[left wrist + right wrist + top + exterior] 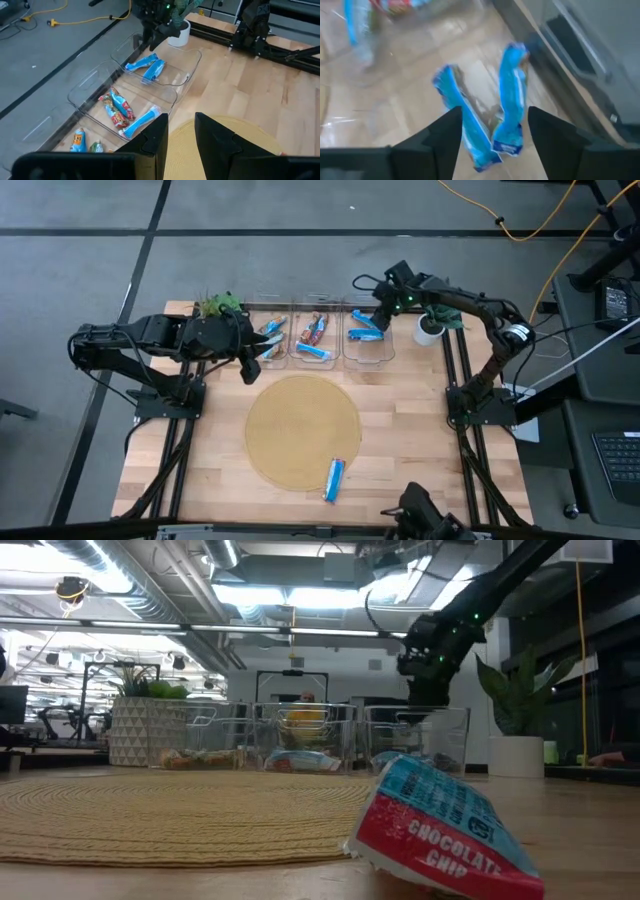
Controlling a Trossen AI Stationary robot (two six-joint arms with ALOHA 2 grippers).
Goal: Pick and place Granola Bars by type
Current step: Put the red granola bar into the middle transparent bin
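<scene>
Three clear bins stand along the far edge. The right bin [368,340] holds two blue Granola Bars [512,100], lying on its floor. My right gripper [495,117] hangs open just above them, fingers on either side, touching neither. The middle bin [315,330] holds red-and-blue bars [117,107], and the left bin [270,335] holds others. One blue-and-red bar [335,478] lies on the near rim of the round woven mat [303,430]. My left gripper [250,367] hovers by the left bin, narrowly open and empty.
A white pot with a plant [430,330] stands right of the bins, close under my right arm. A green plant [218,305] sits at the far left corner. Bare wood lies to the right of the mat.
</scene>
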